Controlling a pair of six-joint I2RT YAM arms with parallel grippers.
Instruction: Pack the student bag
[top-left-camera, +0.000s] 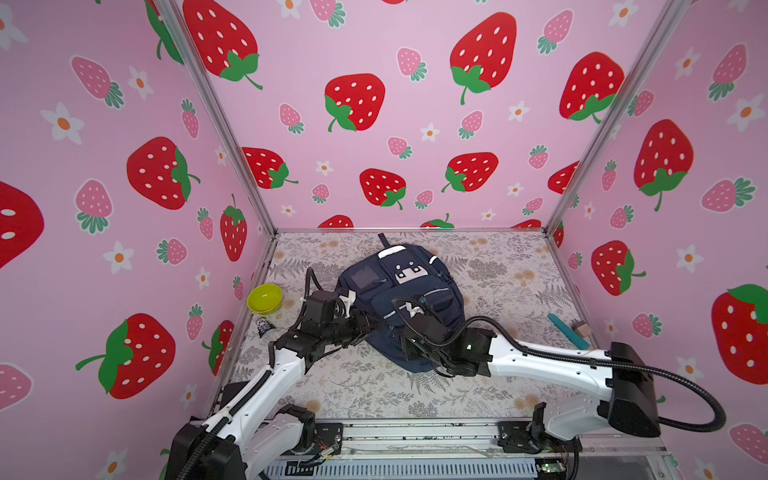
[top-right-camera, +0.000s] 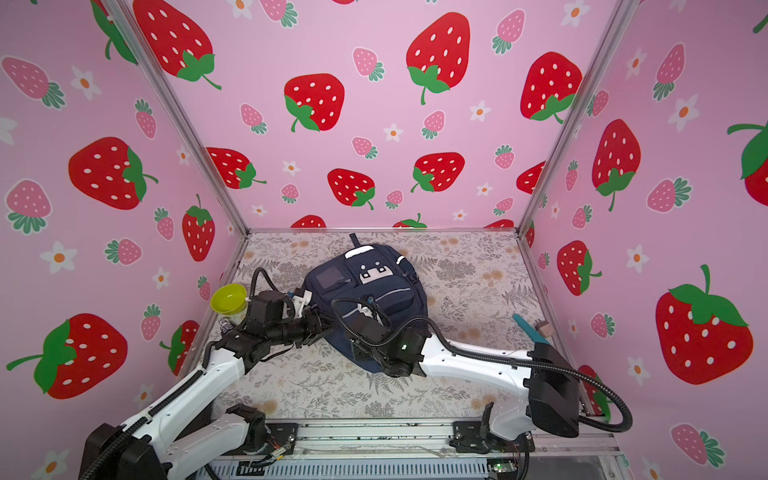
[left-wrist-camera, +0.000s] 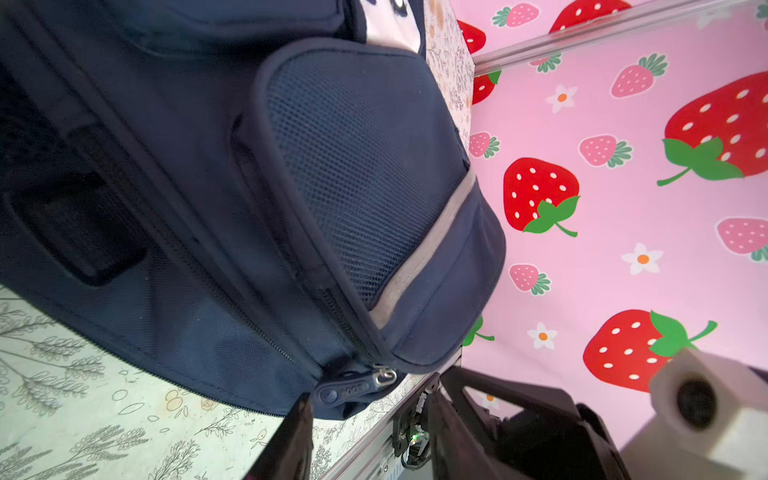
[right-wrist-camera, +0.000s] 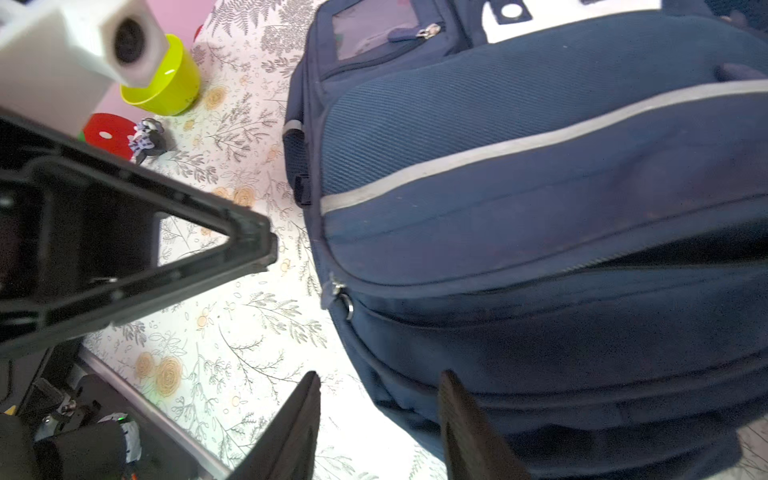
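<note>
The student bag (top-left-camera: 409, 286) (top-right-camera: 370, 291), navy blue with grey stripes and a white face patch, lies flat in the middle of the table. My left gripper (top-left-camera: 368, 328) (left-wrist-camera: 374, 415) is at the bag's left side, open. In the left wrist view a dark zip pull (left-wrist-camera: 345, 390) hangs just ahead of the gap between the fingers, untouched. My right gripper (top-left-camera: 407, 353) (right-wrist-camera: 380, 399) is at the bag's near edge, open. There the edge of the bag (right-wrist-camera: 540, 249) lies below its fingers without being clamped. A second zip slider with a ring (right-wrist-camera: 343, 297) shows on the bag's side.
A yellow-green bowl (top-left-camera: 264, 298) (right-wrist-camera: 166, 83) stands at the left wall, with a small black-and-white packet (top-left-camera: 264, 326) (right-wrist-camera: 147, 139) in front of it. A teal stick (top-left-camera: 567, 330) and a small tan block (top-left-camera: 582, 328) lie at the right wall.
</note>
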